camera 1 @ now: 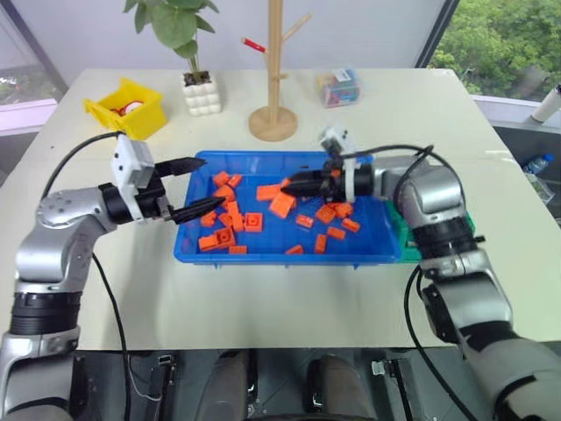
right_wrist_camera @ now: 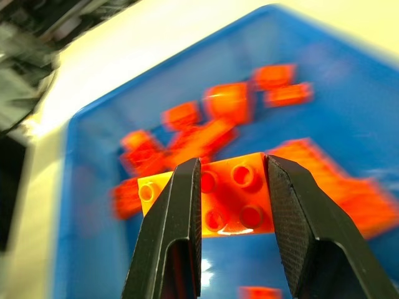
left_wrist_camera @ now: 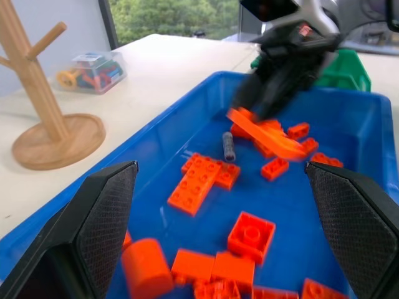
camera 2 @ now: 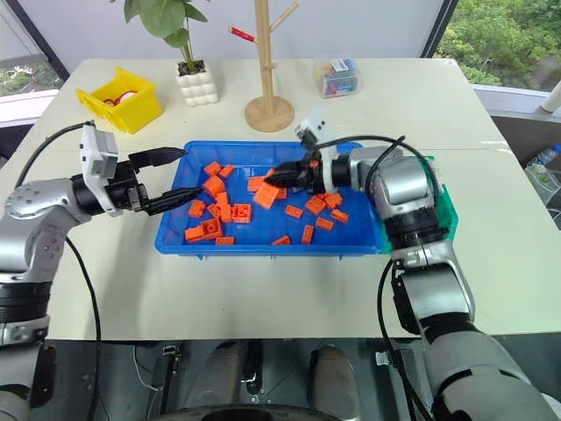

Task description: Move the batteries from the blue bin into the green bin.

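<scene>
The blue bin sits mid-table, strewn with orange bricks. One small grey battery lies on the bin floor among them, just below my right gripper in the left wrist view. My right gripper reaches over the bin's middle from the right. It is shut on a flat orange brick, which stays sharp between its fingers. My left gripper hovers at the bin's left rim, wide open and holding nothing. The green bin adjoins the blue bin's right end, largely hidden behind my right arm.
At the back of the table stand a yellow bin, a potted plant, a wooden peg stand and a clear box of colourful items. Black cables loop from both wrists.
</scene>
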